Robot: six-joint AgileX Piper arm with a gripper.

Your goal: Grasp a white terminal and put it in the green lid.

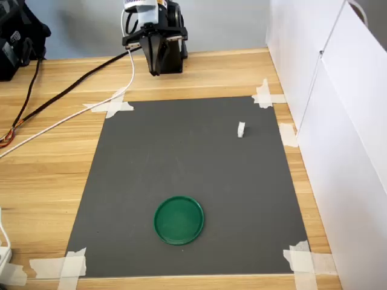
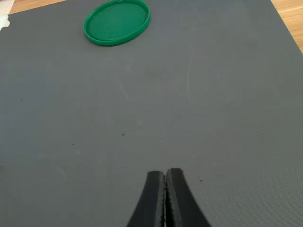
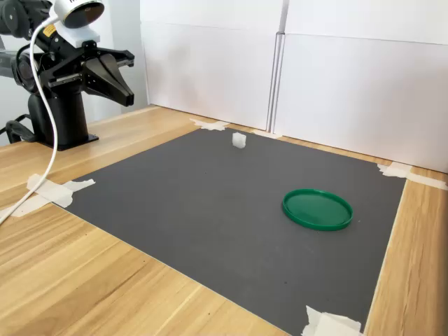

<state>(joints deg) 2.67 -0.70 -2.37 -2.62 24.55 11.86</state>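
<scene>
Bare mat (image 1: 181, 157) between white terminal (image 1: 241, 129) and green lid (image 1: 179, 220).

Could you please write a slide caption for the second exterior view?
Closed pincer raised near the arm's base, white terminal and green lid apart on the dark mat.

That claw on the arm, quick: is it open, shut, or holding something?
Gripper: shut, its jaws pressed together and holding nothing. The white terminal sits on the mat, apart from it.

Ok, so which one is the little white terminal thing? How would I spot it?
Find the big dark grey mat taped to the wooden table. The white terminal stands alone on it toward the white wall panels, far from the green lid. Unlike the flat white tape pieces at the mat's corners, it is a tiny upright block.
</scene>
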